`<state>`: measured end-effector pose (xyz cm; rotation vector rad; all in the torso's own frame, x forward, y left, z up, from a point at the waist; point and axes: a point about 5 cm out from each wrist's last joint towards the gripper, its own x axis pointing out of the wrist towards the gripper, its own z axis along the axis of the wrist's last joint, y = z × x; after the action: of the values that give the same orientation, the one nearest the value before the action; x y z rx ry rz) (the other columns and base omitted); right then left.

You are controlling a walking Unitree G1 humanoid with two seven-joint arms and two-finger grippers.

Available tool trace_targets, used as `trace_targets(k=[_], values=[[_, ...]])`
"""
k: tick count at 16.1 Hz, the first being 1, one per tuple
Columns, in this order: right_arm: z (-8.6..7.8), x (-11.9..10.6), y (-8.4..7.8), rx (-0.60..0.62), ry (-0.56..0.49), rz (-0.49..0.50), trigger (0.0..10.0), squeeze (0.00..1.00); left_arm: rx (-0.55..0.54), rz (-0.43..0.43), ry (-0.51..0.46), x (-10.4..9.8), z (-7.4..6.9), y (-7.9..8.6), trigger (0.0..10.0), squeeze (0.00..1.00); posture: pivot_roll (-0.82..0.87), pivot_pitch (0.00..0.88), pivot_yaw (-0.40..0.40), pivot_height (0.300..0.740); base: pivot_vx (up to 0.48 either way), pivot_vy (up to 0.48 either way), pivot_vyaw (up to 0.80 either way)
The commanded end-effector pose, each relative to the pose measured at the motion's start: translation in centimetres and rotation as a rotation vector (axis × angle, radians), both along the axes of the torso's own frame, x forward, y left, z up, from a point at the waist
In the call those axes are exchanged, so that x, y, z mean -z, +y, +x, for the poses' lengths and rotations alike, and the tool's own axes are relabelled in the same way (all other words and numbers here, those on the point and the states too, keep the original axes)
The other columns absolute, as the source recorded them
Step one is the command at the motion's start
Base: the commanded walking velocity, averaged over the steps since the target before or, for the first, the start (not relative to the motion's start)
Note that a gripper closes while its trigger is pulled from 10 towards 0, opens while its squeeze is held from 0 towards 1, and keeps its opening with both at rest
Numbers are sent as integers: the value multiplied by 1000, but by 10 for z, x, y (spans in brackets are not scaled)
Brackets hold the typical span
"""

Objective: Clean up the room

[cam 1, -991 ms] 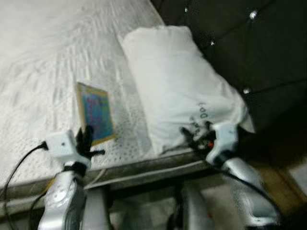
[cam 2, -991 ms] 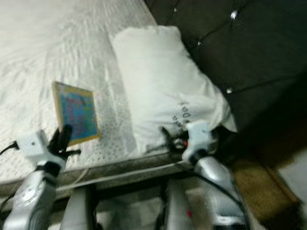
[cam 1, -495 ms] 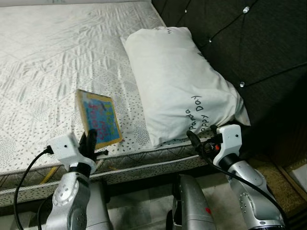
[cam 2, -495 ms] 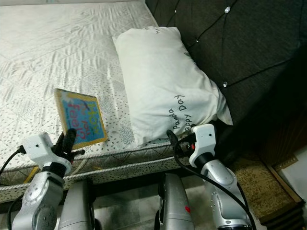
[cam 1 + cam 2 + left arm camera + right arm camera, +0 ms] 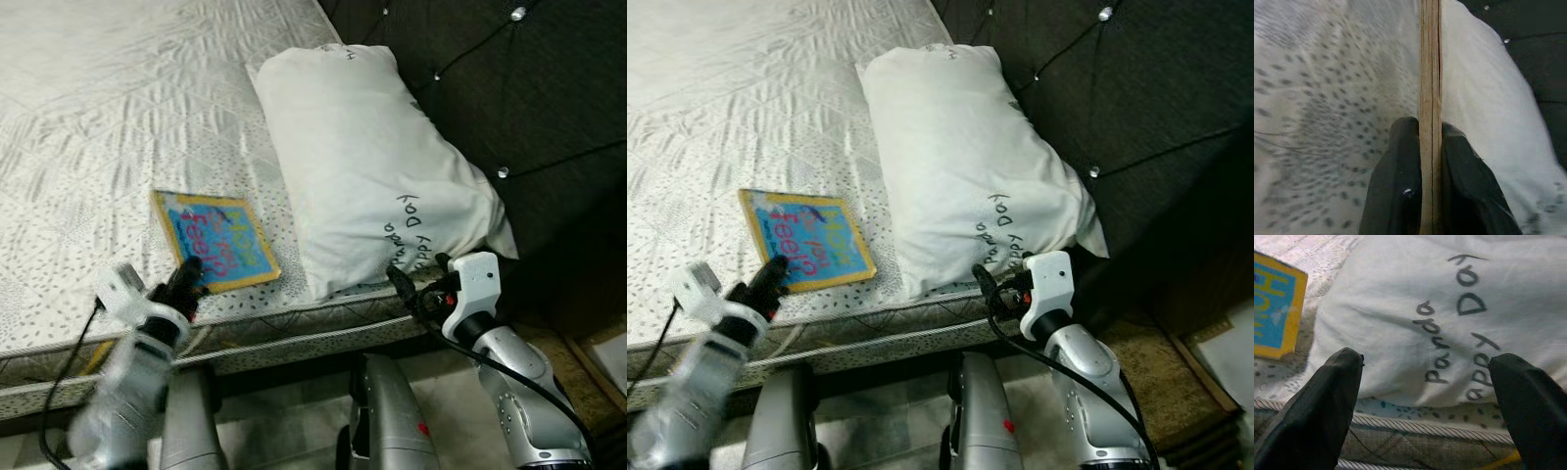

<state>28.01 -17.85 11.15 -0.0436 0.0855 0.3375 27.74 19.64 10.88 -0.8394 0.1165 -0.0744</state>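
A thin book point(image 5: 217, 242) with a yellow border and blue cover lies near the front edge of the bed point(image 5: 88, 147). My left gripper point(image 5: 186, 281) is shut on its near edge; in the left wrist view the book's edge point(image 5: 1430, 98) runs between the two black fingers point(image 5: 1396, 191). A white pillow point(image 5: 367, 166) with "Panda Happy Day" written on it lies beside the book, against the dark headboard. My right gripper point(image 5: 411, 292) is open just in front of the pillow's near end point(image 5: 1449, 318), at the mattress edge, with nothing between its fingers point(image 5: 1322, 406).
The dark tufted headboard point(image 5: 529, 98) rises to the right of the pillow. Below the mattress edge point(image 5: 294, 338) are my grey legs point(image 5: 392, 411) and a brown rug point(image 5: 578, 362) on the floor at the right.
The book has gone from tilted up on its edge to lying nearly flat on the bed, still held by my left gripper, whose arm has swung lower and to the left. The right gripper has hardly moved.
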Motion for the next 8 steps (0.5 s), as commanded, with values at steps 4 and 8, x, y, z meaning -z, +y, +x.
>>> trace_targets(k=[4, 8], values=[[-1, -6, -10, 20, -14, -27, 10000, 0, 179, -70, 70, 9, 4, -10, 10000, 0, -100, 174, -95, 541, 0, 0, 0], [-1, -8, -13, 32, -15, -35, 10000, 0, 286, -13, 255, 35, 2, -6, 10000, 0, -110, 175, -93, 541, 0, 0, 0]])
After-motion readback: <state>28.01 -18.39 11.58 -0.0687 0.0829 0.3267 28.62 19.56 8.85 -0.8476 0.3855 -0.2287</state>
